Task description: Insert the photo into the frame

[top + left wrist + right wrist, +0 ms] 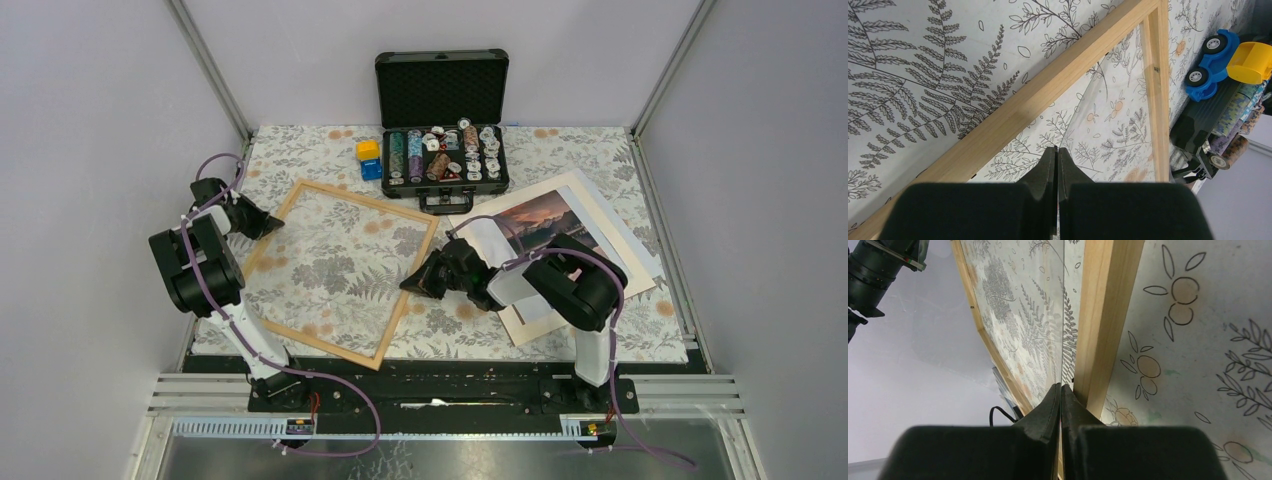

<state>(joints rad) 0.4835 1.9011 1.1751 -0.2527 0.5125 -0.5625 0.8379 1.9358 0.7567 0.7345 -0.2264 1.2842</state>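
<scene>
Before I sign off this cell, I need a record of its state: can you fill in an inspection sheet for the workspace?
Surface: table under a leaf-printed cloth.
Job's things: wooden frame lying left of centre, cloth showing through it; photo to its right on pale sheets, partly hidden by the right arm.
Clutter: open black case of poker chips at the far edge; blue and yellow toy vehicle beside it.
Grippers: left gripper, jaws shut by the frame's left rail; right gripper, jaws shut beside its right rail; edge of a thin clear sheet between each pair.
Cables: purple cables along both arms, trailing at the bases.
Surroundings: pale walls, metal corner posts.
</scene>
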